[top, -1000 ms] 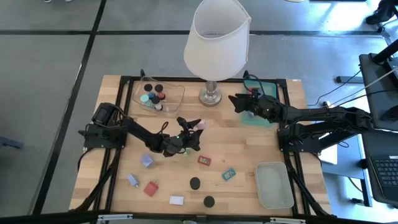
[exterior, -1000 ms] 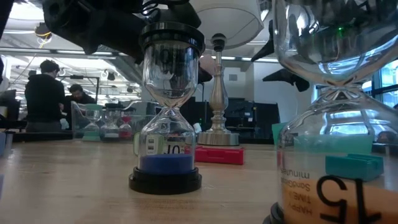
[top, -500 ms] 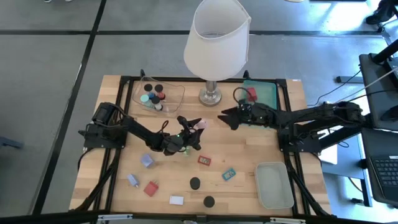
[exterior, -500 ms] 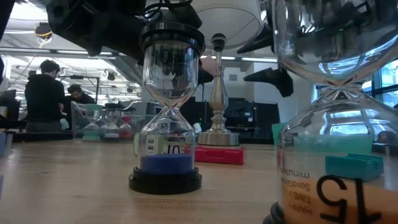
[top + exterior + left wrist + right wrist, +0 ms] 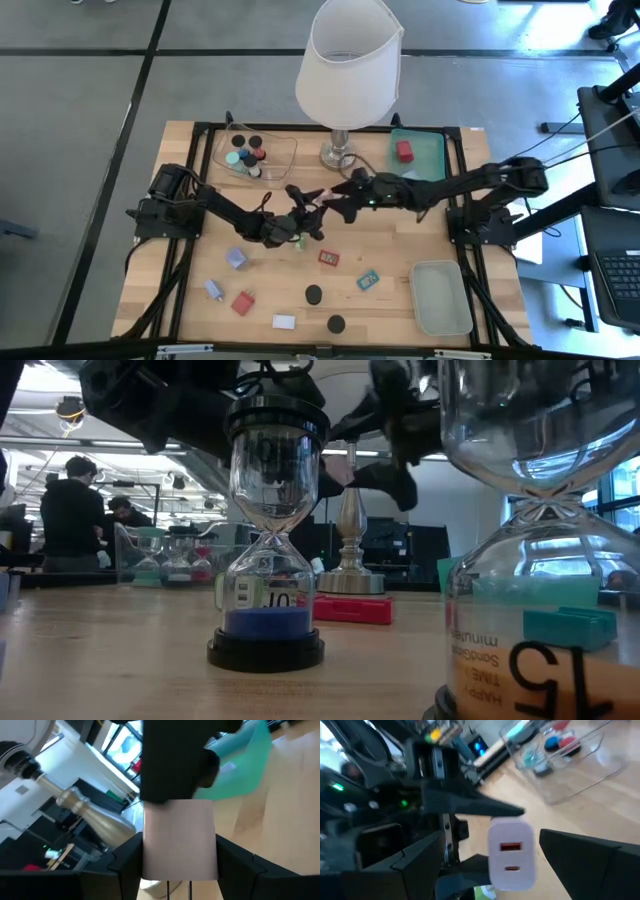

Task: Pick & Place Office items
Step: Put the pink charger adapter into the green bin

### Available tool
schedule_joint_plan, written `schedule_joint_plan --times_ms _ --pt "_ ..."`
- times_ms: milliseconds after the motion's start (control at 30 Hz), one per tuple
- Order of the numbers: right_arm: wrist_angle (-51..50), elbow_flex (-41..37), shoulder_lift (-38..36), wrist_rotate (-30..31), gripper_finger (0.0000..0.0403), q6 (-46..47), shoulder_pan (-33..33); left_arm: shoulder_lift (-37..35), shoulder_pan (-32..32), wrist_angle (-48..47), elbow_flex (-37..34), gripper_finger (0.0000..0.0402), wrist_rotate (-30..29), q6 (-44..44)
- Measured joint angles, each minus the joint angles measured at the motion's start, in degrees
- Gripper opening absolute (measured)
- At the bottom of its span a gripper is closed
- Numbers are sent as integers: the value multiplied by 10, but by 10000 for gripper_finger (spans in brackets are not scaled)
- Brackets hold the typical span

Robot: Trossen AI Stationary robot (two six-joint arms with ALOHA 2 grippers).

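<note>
My left gripper (image 5: 312, 207) is at the table's middle, shut on a pale pink little block (image 5: 322, 200), which shows in the lower middle of the left wrist view (image 5: 179, 840). My right gripper (image 5: 343, 192) is open, right beside it. In the right wrist view its fingers (image 5: 590, 855) stand on either side of the block (image 5: 511, 852), whose face shows two ports; I see no touch. A red block (image 5: 404, 151) lies in the green tray (image 5: 428, 160). Other office items lie on the near part of the table: lavender block (image 5: 237, 258), red tag (image 5: 328, 257), teal tag (image 5: 368, 281), black caps (image 5: 314, 294). My left gripper pinches the pink block (image 5: 150, 845) between its two fingers by two opposite sides. The fingers come from the table's left. The block is lifted clear of the table, and its free end sticks out past the fingertips toward the right gripper.
The big white-shaded lamp (image 5: 345, 60) stands at the far middle, on its metal base (image 5: 338, 155). A clear tray (image 5: 278, 158) with caps sits far left, a grey-green tray (image 5: 440, 297) near right. Hourglasses (image 5: 266, 540) stand close before the low camera.
My right gripper has moved from over the green tray toward the table's left, up to the block in the left gripper. The red block now shows lying in the green tray. My left gripper has kept still with the pink block.
</note>
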Motion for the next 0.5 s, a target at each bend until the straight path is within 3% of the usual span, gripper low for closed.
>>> schedule_joint_plan --times_ms 333,500 --pt "-106 69 39 8 327 -25 10 0 -2 -11 0 196 -30 1" --pt "-129 69 39 29 302 -25 9 0 -2 -14 0 196 -31 1"
